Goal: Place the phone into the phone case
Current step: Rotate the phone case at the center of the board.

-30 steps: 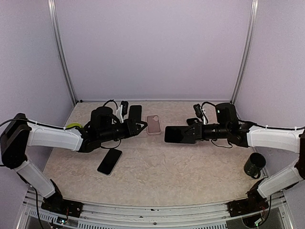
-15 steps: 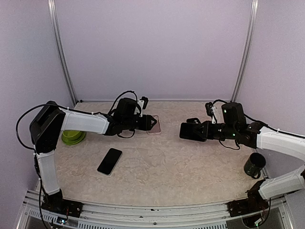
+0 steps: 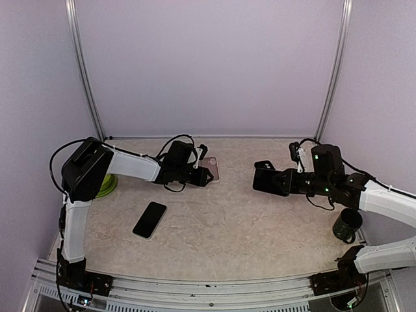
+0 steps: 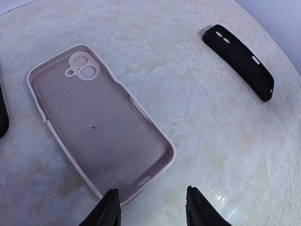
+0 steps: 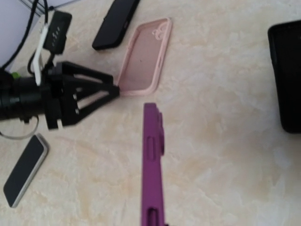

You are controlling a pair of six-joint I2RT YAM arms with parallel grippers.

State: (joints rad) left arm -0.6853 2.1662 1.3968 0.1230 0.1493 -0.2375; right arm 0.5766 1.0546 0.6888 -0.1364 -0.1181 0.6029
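Facing pink case point(image 4: 99, 125), left gripper point(image 4: 153, 212) stands spread, empty, case end just ahead of its tips; right gripper point(image 3: 284, 182) clamps purple phone point(image 5: 151, 160) edge-up, case beyond, ahead-left.

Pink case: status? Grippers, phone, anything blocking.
Left gripper open, fingertips at pink case end, not closed on it. Right gripper shut on purple phone, edge-on, apart from case. Case empty, nothing blocking.

Left end effector point(image 4: 153, 207) reached pink case point(image 4: 101, 127) near counter's far edge; right end effector point(image 3: 268, 179), gripping purple phone point(image 5: 151, 160), withdrew toward right edge.
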